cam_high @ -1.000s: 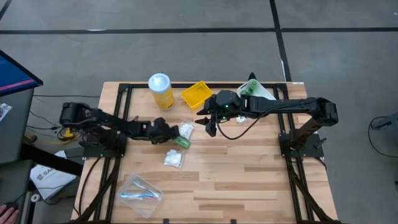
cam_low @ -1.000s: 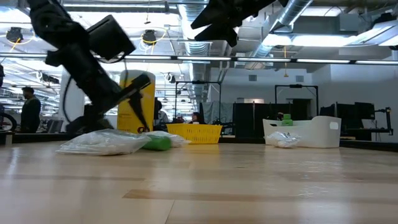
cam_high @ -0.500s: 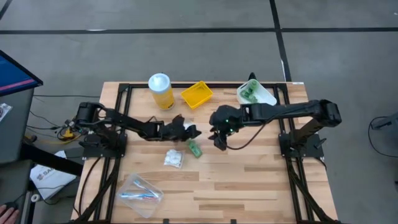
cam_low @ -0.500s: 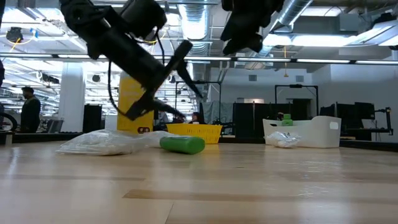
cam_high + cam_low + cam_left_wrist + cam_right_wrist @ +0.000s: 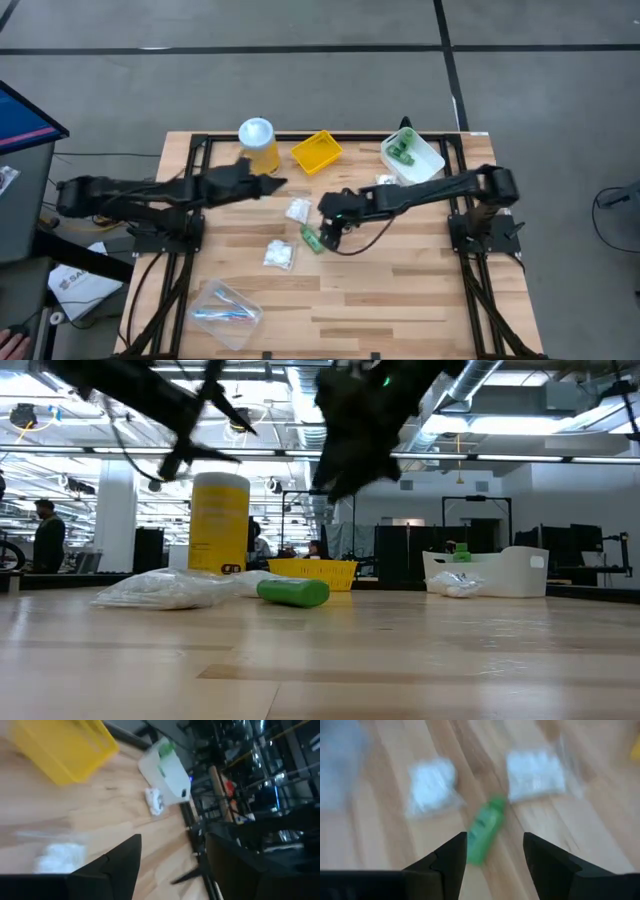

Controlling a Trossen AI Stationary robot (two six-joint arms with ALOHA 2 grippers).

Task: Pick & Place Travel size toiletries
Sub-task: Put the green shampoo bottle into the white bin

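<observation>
Right tool (image 5: 325, 226) now over the small green plastic bottle (image 5: 312, 239); left tool (image 5: 262, 183) pulled back.
Right fingers apart, nothing gripped; left also apart, empty. Bottle pickup looks next.

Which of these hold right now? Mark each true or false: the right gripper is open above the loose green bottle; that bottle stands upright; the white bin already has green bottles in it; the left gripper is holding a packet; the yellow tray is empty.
1. The right gripper is open above the loose green bottle. True.
2. That bottle stands upright. False: it lies on its side on the table.
3. The white bin already has green bottles in it. True.
4. The left gripper is holding a packet. False: it is open with nothing between its fingers.
5. The yellow tray is empty. True.
</observation>
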